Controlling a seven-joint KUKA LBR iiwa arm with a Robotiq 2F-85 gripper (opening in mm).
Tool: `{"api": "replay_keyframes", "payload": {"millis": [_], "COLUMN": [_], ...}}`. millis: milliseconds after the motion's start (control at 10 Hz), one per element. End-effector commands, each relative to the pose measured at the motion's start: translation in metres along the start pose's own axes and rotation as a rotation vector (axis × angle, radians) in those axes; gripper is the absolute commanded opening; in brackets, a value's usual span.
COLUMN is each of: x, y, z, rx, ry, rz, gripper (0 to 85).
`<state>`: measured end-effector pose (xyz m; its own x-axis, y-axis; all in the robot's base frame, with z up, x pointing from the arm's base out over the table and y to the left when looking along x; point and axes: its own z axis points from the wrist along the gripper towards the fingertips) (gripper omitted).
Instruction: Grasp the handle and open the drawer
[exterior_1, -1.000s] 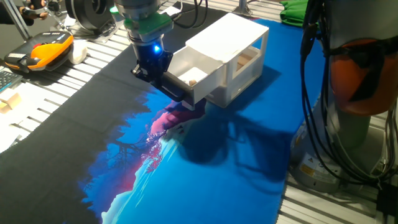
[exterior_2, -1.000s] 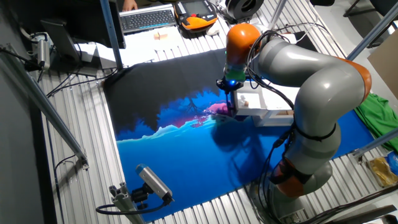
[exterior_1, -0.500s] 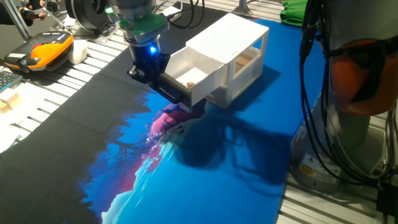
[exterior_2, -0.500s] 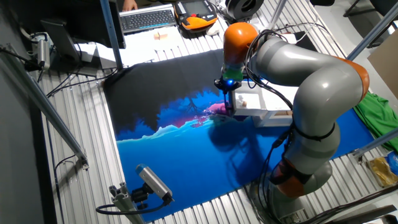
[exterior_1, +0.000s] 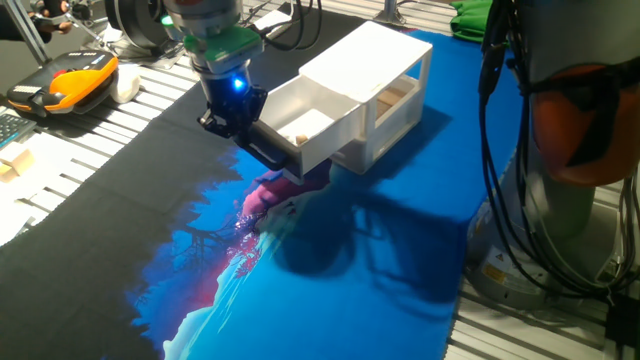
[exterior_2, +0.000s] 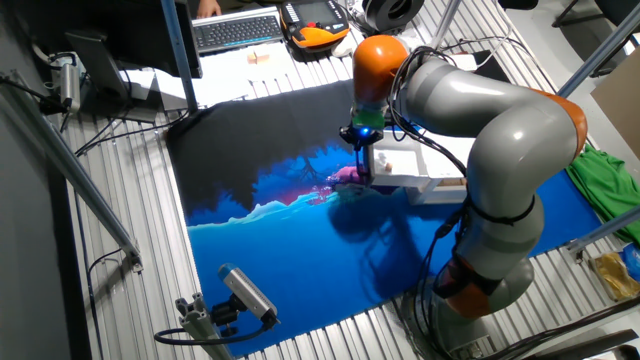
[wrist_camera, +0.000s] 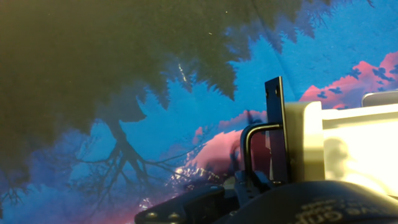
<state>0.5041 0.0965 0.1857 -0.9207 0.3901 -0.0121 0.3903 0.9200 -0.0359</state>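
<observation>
The table (exterior_1: 90, 150), ribbed metal under a mat (exterior_1: 330, 260) printed in black, blue and pink, stretched away beneath the hand on every side. The arm (exterior_2: 480, 110), grey with orange joints, reached over the mat from its base on the far side of the cabinet and bent down to the hand. The cabinet (exterior_1: 385, 70), a small white box with an open side window, stood just to the right of the hand, on the blue part of the mat. The drawer (exterior_1: 305, 125) stuck out of the cabinet toward the hand, pulled well clear of the shell, its shallow white tray open to above with a small pale object lying inside, too small to tell apart. The gripper (exterior_1: 240, 125), black below a green ring with a blue light lit on its body, sat right against the drawer front. The handle (exterior_1: 272, 150), a slim black bar along that front, ran out from under the gripper; in the hand view it showed as a dark bar (wrist_camera: 273, 134) with a thin bent bracket standing off the white front, close above the black finger parts at the bottom edge. The fingers were pinching the bar.
</observation>
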Motion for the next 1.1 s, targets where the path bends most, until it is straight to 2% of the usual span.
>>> {"api": "replay_keyframes", "payload": {"millis": [0,700,1000], "x": [0.000,0.002,0.003], "y": [0.001,0.015,0.016], "z": [0.000,-0.001,0.007], "rx": [-0.001,0.013,0.032], "ry": [0.001,-0.006,-0.028], "rz": [0.002,0.018,0.005], "gripper": [0.0,0.0,0.0]}}
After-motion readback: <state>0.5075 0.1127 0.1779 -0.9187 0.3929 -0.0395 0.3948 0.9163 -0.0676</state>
